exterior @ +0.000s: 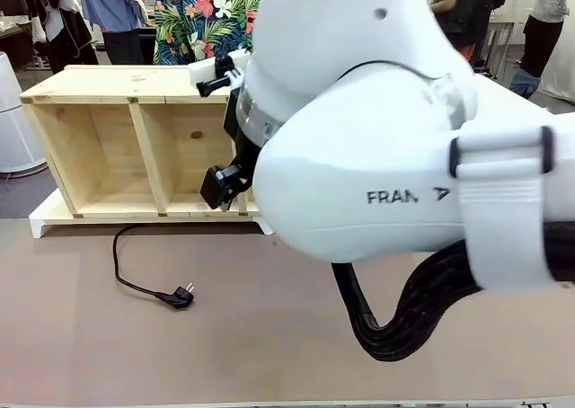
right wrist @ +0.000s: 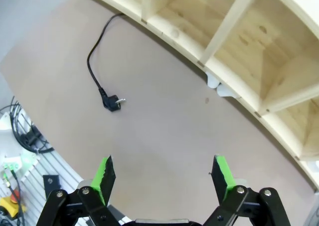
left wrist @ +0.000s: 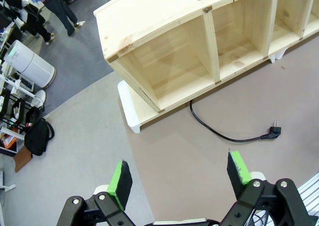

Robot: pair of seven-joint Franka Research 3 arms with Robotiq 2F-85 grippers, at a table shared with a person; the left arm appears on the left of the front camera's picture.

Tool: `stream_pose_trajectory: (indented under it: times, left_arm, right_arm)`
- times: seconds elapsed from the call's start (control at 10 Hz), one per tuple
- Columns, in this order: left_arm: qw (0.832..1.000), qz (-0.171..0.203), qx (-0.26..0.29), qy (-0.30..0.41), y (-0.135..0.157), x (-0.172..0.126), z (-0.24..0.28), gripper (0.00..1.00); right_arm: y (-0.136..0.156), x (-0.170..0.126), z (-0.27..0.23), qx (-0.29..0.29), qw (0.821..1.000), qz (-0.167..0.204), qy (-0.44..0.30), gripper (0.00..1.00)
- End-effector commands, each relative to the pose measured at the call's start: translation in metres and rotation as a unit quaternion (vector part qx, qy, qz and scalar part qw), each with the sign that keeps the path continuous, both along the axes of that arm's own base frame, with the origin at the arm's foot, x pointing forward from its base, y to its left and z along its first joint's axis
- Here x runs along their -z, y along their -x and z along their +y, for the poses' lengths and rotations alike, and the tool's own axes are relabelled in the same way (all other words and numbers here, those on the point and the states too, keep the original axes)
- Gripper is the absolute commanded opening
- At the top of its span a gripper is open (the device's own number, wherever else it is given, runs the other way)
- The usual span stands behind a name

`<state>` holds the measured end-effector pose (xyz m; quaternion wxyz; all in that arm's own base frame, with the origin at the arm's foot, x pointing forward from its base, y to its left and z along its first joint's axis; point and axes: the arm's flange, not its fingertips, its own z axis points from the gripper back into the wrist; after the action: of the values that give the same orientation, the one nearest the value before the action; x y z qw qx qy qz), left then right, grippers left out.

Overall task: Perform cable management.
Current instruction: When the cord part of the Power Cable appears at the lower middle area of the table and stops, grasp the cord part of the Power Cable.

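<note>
The cable (exterior: pixel 116 257) is a thin black cord lying loose on the brown table, left of centre. It comes out from under the wooden shelf and ends in a small two-pin plug (exterior: pixel 182 295). From the left wrist view the cable (left wrist: pixel 219 134) and plug (left wrist: pixel 273 132) lie well beyond my left gripper (left wrist: pixel 179 175), which is open and empty high above the table's edge. My right gripper (right wrist: pixel 163 173) is also open and empty, high over the table, with the cable (right wrist: pixel 89 60) and plug (right wrist: pixel 110 102) far ahead to its left.
A long wooden shelf (exterior: pixel 99 84) with open compartments lies along the far side on a white base (exterior: pixel 40 224). A large white arm link and its thick braided hose (exterior: pixel 404 318) block the middle and right of the front view. People stand behind the shelf.
</note>
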<state>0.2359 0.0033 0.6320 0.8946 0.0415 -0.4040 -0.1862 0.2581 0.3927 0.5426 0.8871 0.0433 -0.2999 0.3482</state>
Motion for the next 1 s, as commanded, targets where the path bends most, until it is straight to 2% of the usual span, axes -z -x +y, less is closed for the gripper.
stream_pose_trajectory:
  times: [0.0, 0.5, 0.9]
  left_arm:
    - [1.0, -0.005, -0.006, 0.005, -0.003, -0.001, -0.001, 1.0]
    - [1.0, -0.005, -0.006, 0.005, -0.003, -0.001, -0.001, 1.0]
    - [1.0, -0.005, -0.006, 0.005, -0.003, -0.001, -0.001, 1.0]
  right_arm:
    - [-0.006, 0.01, 0.026, 0.004, 1.0, 0.005, 0.024, 1.0]
    - [-0.006, 0.027, 0.052, -0.015, 0.998, 0.013, 0.058, 1.0]
    - [-0.004, 0.028, 0.042, -0.03, 0.998, 0.016, 0.052, 1.0]
